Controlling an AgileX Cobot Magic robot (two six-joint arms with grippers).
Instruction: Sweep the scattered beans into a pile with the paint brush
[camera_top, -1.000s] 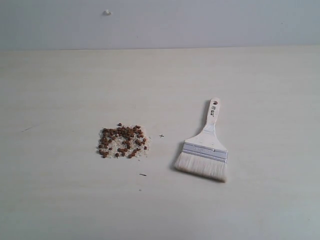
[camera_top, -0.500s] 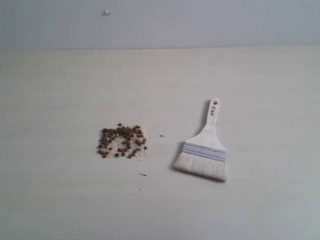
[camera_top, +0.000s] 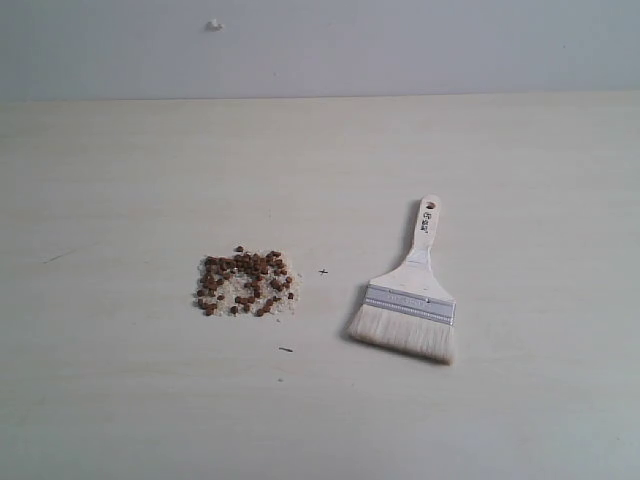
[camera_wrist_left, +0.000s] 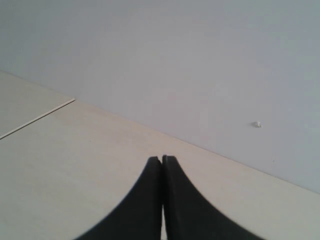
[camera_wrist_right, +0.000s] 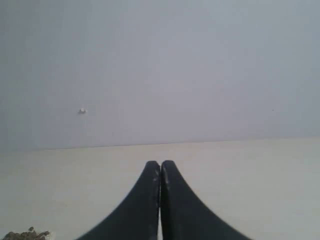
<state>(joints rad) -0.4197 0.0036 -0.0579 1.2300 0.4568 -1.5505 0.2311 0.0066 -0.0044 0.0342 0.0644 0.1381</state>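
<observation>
- The beans (camera_top: 247, 283) are shown as a loose patch on the tabletop (camera_top: 120, 180), left of centre.
- The paint brush (camera_top: 408, 300) is laid flat to their right, apart, ungrasped.
- The left claw (camera_wrist_left: 162, 159) and right claw (camera_wrist_right: 160, 163) are pressed together, empty.
- Grasping and sweeping are judged not yet begun.

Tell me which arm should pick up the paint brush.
Right. The paint brush lies on that arm's side, right of the beans. The right gripper and left gripper are both shut and empty, so position decides.
</observation>
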